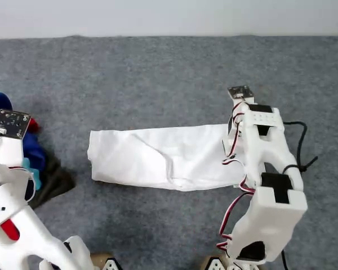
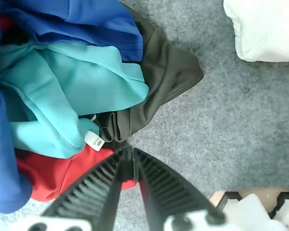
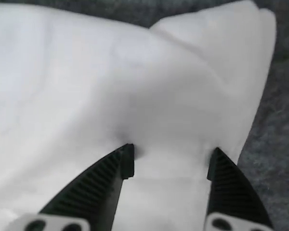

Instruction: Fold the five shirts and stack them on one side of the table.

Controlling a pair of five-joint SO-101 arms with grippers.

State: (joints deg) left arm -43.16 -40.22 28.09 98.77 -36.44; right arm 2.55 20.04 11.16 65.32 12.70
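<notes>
White shirt (image 1: 158,157) lies folded lengthwise across the table (image 1: 158,73), your right end effector (image 3: 169,162) spread apart, tips touching its end; your left end effector (image 2: 132,155), tips together, hovers over the coloured shirts (image 2: 72,96) heaped alongside.

Left pincer (image 2: 132,153) closed, angled downward; right pincer (image 3: 172,161) spread wide, pointing down.

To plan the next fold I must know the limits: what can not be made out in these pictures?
High view: the right arm hides the white shirt's right end.
High view: the frame edge and the left arm cover the pile; its shirts cannot be counted.
Left wrist view: the red shirt lies mostly under the teal shirt.
</notes>
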